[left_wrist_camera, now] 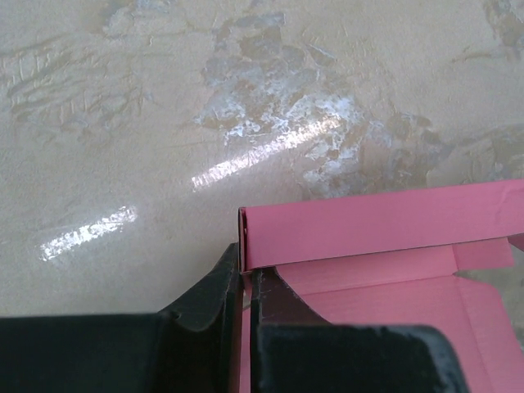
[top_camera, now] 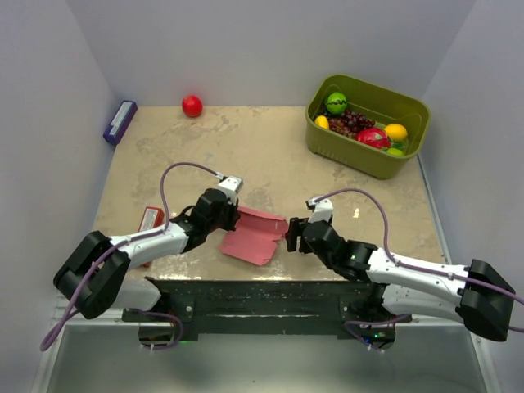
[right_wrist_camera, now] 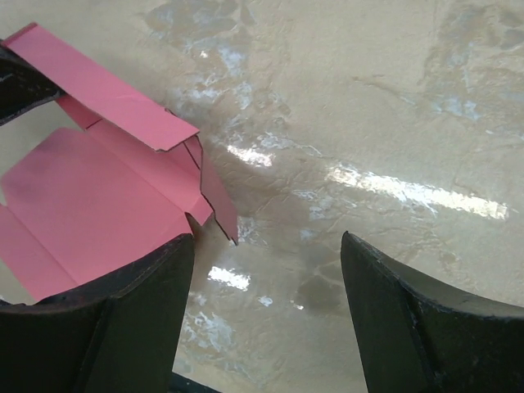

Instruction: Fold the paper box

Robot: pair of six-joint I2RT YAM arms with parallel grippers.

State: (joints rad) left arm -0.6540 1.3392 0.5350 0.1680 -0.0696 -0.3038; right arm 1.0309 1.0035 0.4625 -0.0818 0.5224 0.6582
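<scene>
Left gripper (left_wrist_camera: 246, 282) is clamped tight on the paper box (top_camera: 255, 236), with its jaws closed over the left end of the raised long flap (left_wrist_camera: 377, 225). Right gripper (right_wrist_camera: 266, 244) is spread wide with nothing in it. It hovers just beside the box's right edge, and in its wrist view it's apart from the card.

The box sits on the table (top_camera: 270, 147), centre-near, between the two grippers. The base panel looks mostly down. One long flap is up and tipped over it, and a small end tab (right_wrist_camera: 217, 205) hangs at the right end. You can't tell whether the left end is lifted off the surface.

What can go wrong for you from here:
- You only have one pinch, on thin card at one end. Pull or twist with the left arm and the flap likely bends off its crease, or the card slips out.
- Bring the right fingers in low and you probably shove the blank. The tabletop looks glossy, so the box would pivot around the left grip instead of folding.
- The end tab is right in the right gripper's approach path. Close on it carelessly and you crush it or fold it the wrong way, and then it won't tuck.
- The flap is only half over. Release the left grip before something else holds it and it likely springs back open.
- The red packet (top_camera: 152, 219) lies just beside the left arm. A wide swing could knock it.
</scene>
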